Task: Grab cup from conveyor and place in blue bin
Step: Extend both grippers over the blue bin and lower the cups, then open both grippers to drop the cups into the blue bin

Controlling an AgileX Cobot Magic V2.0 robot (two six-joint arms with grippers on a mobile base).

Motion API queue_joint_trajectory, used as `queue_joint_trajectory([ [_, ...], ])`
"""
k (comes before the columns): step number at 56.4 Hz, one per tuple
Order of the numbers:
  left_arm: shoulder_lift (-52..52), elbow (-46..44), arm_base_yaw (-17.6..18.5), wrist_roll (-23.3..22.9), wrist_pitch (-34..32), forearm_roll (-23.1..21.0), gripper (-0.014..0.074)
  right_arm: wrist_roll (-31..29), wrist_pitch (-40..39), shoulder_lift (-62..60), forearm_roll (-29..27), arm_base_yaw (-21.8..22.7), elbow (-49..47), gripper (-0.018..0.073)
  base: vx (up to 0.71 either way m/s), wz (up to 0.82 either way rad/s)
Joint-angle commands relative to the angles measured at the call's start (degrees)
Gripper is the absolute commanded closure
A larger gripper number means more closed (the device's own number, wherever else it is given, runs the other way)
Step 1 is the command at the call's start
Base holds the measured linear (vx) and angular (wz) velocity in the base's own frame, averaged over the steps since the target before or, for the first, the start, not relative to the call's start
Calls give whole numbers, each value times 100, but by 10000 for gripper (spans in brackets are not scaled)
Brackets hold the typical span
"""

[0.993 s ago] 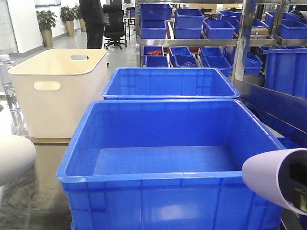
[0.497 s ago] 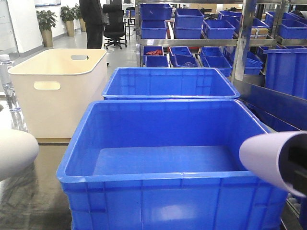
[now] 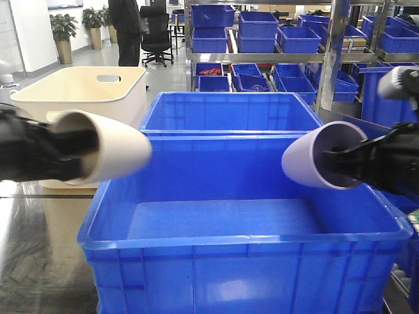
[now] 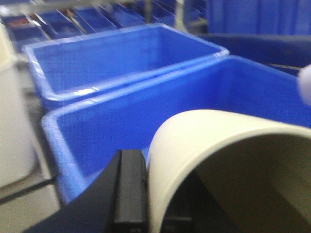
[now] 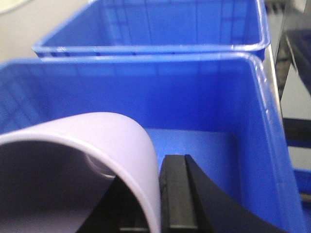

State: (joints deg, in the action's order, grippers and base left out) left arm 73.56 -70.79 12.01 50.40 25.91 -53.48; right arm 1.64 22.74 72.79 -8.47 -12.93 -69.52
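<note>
The blue bin stands empty right in front; it also shows in the left wrist view and the right wrist view. My left gripper is shut on the wall of a cream cup, held sideways above the bin's left rim. In the left wrist view one finger presses the cream cup from outside. My right gripper is shut on the wall of a lilac cup, held sideways above the bin's right side. The lilac cup fills the lower left of the right wrist view. The conveyor is out of view.
A second blue crate stands just behind the bin. A cream tub with handle slots stands at the left. Steel shelves with several small blue bins fill the back right. A person and an office chair stand far back.
Both arms rose and swung inward with their cups. The cream cup went from the lower left edge to above the bin's left rim; the lilac cup from the lower right to above its right side.
</note>
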Motion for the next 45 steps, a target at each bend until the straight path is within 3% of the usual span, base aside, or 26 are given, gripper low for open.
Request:
queue_joint_trajectory([
  [1,326,-373,150,64,-252,-437,601,-4,-492,71,-38,10,-251,566,0,0],
  [12,928,-418,186,54,-264,-410,560,-4,-463,234,-38,10,-251,533,0,0],
  [20,1094,-418,186,44,-184,-410,433,-30,-449,264,-2,10,-251,461,0,0],
  [36,1100,-418,186,39,-165,-422,60,-25,-447,264,10,10,-251,166,0,0],
  [45,998,-418,186,-29,-140,-606,50,-1,-453,235,10,10,-251,52,0,0],
])
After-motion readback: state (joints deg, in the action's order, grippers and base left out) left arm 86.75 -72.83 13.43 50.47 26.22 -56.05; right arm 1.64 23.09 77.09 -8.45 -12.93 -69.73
